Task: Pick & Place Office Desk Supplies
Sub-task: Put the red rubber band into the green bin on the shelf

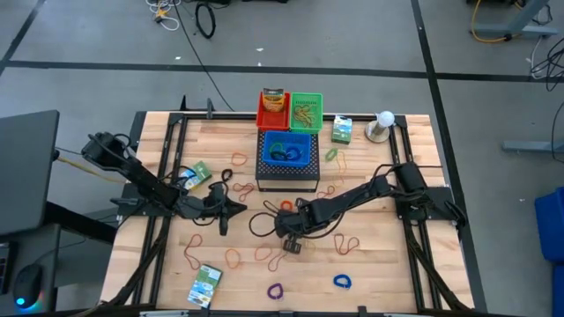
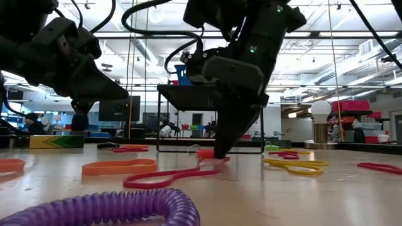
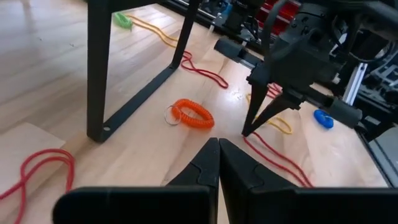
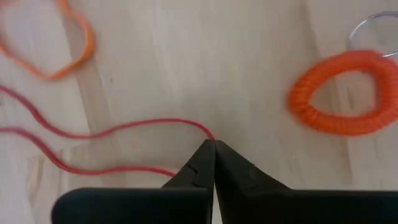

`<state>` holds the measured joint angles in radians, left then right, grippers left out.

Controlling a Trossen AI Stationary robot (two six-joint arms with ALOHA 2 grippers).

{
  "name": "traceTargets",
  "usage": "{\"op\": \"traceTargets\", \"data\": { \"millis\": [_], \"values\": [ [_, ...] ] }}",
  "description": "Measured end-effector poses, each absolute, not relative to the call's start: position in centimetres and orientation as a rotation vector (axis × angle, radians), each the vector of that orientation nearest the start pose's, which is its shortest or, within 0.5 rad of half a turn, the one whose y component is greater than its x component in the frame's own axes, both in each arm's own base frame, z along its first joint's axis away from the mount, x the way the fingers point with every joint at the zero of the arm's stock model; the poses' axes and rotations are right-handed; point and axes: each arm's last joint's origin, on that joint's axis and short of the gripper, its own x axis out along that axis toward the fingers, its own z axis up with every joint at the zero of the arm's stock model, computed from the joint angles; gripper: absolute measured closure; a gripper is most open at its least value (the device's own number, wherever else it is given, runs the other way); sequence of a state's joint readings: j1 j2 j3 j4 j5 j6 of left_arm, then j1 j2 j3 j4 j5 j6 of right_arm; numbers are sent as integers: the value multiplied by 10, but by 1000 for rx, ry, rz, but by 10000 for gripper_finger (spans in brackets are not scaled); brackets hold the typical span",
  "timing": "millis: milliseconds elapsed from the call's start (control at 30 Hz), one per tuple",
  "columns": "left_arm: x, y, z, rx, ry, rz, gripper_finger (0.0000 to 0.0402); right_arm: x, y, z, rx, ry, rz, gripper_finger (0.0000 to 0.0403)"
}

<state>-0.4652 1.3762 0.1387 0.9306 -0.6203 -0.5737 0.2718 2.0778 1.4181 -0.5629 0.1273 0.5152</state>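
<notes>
Right gripper (image 4: 213, 146) clenched on the end of a red rubber band (image 4: 106, 134) lying on the table (image 1: 397, 264) in front of the black box (image 1: 287, 173). Left gripper (image 3: 217, 149) clenched, empty, waits left of that box. Bins above the box already hold a few items. Most bands, loops and green-white boxes (image 1: 204, 285) are not yet sorted; judged early-to-mid progress.

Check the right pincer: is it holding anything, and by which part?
The right pincer is shut on the red rubber band, pinching the end of its loop against the table. The left pincer is shut and holds nothing.
</notes>
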Motion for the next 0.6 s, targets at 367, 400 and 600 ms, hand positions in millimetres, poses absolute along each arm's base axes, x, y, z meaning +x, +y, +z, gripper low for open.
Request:
{"op": "traceTargets", "data": {
  "millis": [367,400,600],
  "values": [
    [178,-74,121,-412,232,218,392,363,108,190,171,1102,-553,400],
    [178,-74,121,-409,236,214,392,362,107,194,184,1077,-577,401],
    [178,-74,119,-399,250,215,392,370,124,199,269,957,-511,401]
  ]
}}
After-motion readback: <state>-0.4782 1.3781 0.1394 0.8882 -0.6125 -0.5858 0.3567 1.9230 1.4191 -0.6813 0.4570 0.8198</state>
